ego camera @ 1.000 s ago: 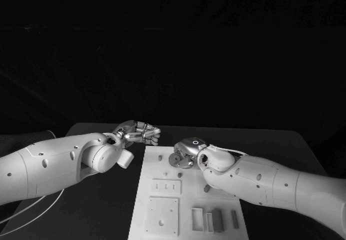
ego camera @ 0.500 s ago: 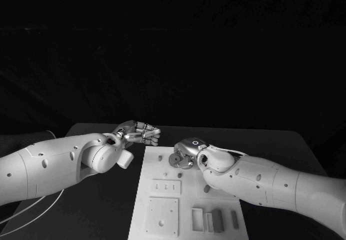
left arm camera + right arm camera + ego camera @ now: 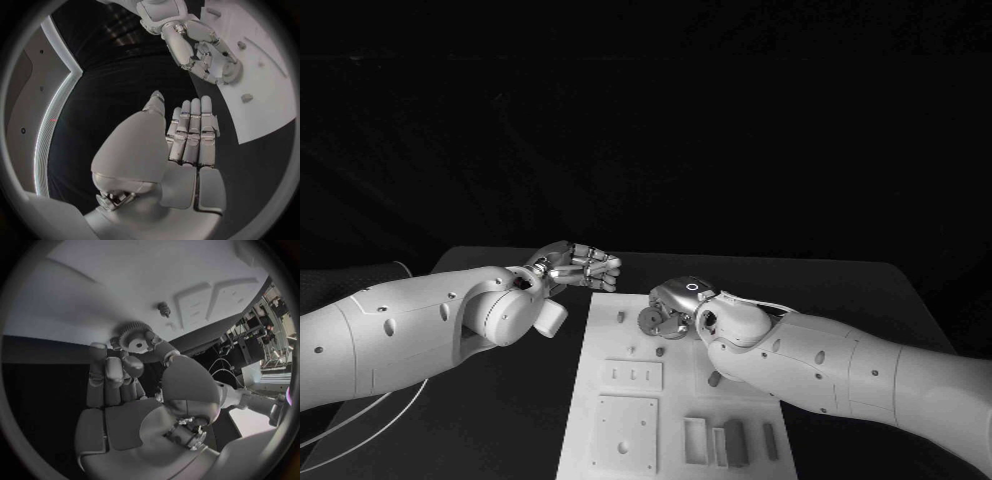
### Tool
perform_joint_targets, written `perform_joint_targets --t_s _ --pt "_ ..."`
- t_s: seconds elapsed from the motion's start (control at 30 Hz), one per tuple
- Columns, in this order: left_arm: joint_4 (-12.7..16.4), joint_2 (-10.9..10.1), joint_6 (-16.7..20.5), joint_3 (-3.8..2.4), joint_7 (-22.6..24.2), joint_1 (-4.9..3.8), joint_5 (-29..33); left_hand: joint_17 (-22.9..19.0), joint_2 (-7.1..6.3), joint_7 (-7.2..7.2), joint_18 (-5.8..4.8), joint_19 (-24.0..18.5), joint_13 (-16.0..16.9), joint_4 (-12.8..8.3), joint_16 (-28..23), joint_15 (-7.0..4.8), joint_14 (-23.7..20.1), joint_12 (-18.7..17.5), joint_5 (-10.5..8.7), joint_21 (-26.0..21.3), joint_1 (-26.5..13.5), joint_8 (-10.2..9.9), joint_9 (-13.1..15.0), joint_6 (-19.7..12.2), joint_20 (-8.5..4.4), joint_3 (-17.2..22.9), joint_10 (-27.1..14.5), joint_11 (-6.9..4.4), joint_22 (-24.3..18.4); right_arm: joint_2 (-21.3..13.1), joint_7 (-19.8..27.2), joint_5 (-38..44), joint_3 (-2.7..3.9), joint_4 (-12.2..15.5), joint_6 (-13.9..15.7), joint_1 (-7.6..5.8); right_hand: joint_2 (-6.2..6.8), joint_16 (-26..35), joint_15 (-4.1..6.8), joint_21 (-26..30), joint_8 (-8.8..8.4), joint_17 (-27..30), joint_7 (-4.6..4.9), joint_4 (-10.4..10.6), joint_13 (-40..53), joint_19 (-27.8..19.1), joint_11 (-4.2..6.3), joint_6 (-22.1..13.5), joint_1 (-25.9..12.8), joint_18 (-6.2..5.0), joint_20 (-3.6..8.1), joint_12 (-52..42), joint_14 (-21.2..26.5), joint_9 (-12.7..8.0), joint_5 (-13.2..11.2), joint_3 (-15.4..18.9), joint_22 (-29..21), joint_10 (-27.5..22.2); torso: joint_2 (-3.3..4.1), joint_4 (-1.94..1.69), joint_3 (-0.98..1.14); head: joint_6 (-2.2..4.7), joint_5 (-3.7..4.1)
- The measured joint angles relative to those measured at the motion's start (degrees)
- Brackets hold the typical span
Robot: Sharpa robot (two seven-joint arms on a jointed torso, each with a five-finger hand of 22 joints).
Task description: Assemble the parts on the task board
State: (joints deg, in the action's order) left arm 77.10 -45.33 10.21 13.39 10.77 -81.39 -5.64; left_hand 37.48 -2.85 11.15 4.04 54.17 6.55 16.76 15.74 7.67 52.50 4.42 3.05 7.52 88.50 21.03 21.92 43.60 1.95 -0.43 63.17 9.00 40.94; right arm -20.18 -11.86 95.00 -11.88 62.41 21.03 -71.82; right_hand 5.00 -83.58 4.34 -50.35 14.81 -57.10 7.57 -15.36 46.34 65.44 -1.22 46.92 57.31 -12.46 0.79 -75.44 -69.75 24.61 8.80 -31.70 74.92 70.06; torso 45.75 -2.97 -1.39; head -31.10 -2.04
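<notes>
1. The task board (image 3: 625, 335) lies flat in the middle of the black counter (image 3: 862, 290), its long side running away from the robot.
2. The right hand (image 3: 678, 305) is over the far end of the board. In the right wrist view its fingers (image 3: 106, 375) are curled around a small gear (image 3: 136, 342), which sits at the fingertips, pinched against the thumb.
3. The gear's toothed rim and centre hole are plainly visible in the right wrist view; its flat face is turned toward that camera. Whether the gear touches the board cannot be told.
4. A small peg (image 3: 164, 308) stands on the board just nearer the robot than the gear, apart from it.
5. The left hand (image 3: 577, 267) is off the board's far left corner, above the counter. In the left wrist view its fingers (image 3: 190, 132) lie straight and close together, holding nothing.
6. Rectangular blocks (image 3: 625, 430) and narrow upright pieces (image 3: 730, 440) occupy the near end of the board, well apart from both hands.
</notes>
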Motion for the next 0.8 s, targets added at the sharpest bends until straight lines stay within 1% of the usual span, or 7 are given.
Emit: perform_joint_targets --t_s 0.17,0.47,0.5,0.57,0.6,0.67,0.8 --pt "-0.01 0.03 0.0 0.0 0.0 0.0 0.0 0.0 0.0 0.0 -0.02 0.0 0.0 0.0 0.0 0.0 0.0 0.0 0.0 0.0 0.0 0.0 0.0 0.0 0.0 0.0 0.0 0.0 0.0 0.04 -0.02 -0.05 0.0 -0.05 -0.01 0.0 0.3 0.0 0.0 0.0 0.0 0.18 0.0 0.0 -0.08 -0.03 0.0 0.0 0.01 0.0 0.02 0.22 0.0 0.0 -0.16 0.0 0.0 0.0 0.0 -0.02 0.0 0.04 0.0" --pt "0.01 0.03 0.0 -0.04 0.0 0.0 0.0 0.05 0.0 0.0 -0.05 0.0 0.0 0.0 -0.22 0.0 0.0 0.0 0.0 0.0 0.0 0.0 0.0 0.0 0.0 0.0 0.0 0.0 0.05 0.29 0.12 -0.41 0.05 -0.42 -0.56 -0.06 0.68 0.0 -0.01 0.0 0.0 0.69 -0.01 0.03 -0.22 -0.04 -0.4 0.02 -0.07 0.0 0.01 0.45 0.01 0.01 -0.16 -0.36 0.0 0.41 0.0 -0.01 -0.01 0.04 0.02" --pt "0.01 0.03 0.0 -0.04 0.0 0.0 0.0 0.05 0.0 0.0 -0.05 0.0 0.0 0.0 -0.22 0.0 0.0 0.0 0.0 0.0 0.0 0.0 0.0 0.0 0.0 0.0 0.0 0.0 0.05 0.31 0.13 -0.44 0.05 -0.44 -0.64 -0.07 0.95 0.0 -0.11 0.0 -0.03 0.99 0.0 0.02 -0.28 -0.04 -0.54 0.01 0.21 0.0 0.01 0.45 0.11 0.01 -0.16 -0.37 0.0 0.55 0.0 0.0 0.0 0.03 0.02" --pt "0.02 0.03 0.0 -0.04 0.0 0.0 0.0 0.05 0.0 0.0 -0.06 0.0 0.0 0.0 -0.22 0.0 0.0 0.0 0.0 0.0 0.0 0.0 0.0 0.0 0.0 0.0 0.0 0.0 0.05 0.32 0.14 -0.5 0.06 -0.44 -0.73 -0.09 1.53 0.0 -0.38 0.0 -1.2 1.36 0.6 -0.09 -0.37 -0.04 -0.7 -0.59 0.46 0.0 0.01 0.73 0.38 0.01 -0.16 -0.55 0.0 0.71 0.0 0.0 0.0 0.01 0.01" --pt "0.02 0.03 0.0 -0.04 0.0 0.0 0.0 0.05 0.0 0.0 -0.07 0.0 0.0 0.0 -0.22 0.0 0.0 0.0 0.0 0.0 0.0 0.0 0.0 0.0 0.0 0.0 0.0 0.0 0.05 0.32 0.14 -0.54 0.06 -0.44 -0.78 -0.09 1.91 0.23 -0.58 0.0 -2.08 1.44 1.41 0.02 -0.45 -0.05 -0.82 -1.67 0.51 0.0 0.0 0.73 0.58 0.0 -0.34 -0.67 0.0 0.71 0.01 0.0 0.0 -0.01 0.01" --pt "0.02 0.03 0.0 -0.05 0.0 0.0 0.0 0.04 0.0 0.0 -0.08 0.0 0.0 0.0 -0.22 0.0 0.0 0.0 0.0 0.0 0.0 0.0 0.0 0.0 0.0 0.0 0.0 0.0 0.04 0.31 0.17 -0.6 0.02 -0.41 -0.87 -0.06 2.11 0.22 -0.68 0.0 -2.83 1.46 1.67 0.04 -0.49 -0.06 -1.35 -3.13 0.63 0.0 0.0 0.73 0.68 -0.44 -0.49 -0.83 0.0 0.68 0.01 0.01 0.0 -0.02 0.0" --pt "0.01 0.03 0.0 -0.05 0.0 0.0 0.0 0.04 0.0 0.0 -0.13 0.0 0.0 0.0 -0.22 0.0 0.0 0.0 0.0 0.0 0.0 0.0 0.0 0.0 0.0 0.0 0.0 0.0 0.04 0.28 0.2 -0.73 -0.05 -0.35 -0.99 0.04 2.23 0.22 -0.97 0.0 -3.53 1.49 2.02 0.1 -0.54 -0.14 -1.45 -4.89 0.76 0.01 -0.08 0.73 0.56 -1.09 -0.49 -0.9 -0.01 0.58 0.01 0.0 0.03 -0.03 -0.01"
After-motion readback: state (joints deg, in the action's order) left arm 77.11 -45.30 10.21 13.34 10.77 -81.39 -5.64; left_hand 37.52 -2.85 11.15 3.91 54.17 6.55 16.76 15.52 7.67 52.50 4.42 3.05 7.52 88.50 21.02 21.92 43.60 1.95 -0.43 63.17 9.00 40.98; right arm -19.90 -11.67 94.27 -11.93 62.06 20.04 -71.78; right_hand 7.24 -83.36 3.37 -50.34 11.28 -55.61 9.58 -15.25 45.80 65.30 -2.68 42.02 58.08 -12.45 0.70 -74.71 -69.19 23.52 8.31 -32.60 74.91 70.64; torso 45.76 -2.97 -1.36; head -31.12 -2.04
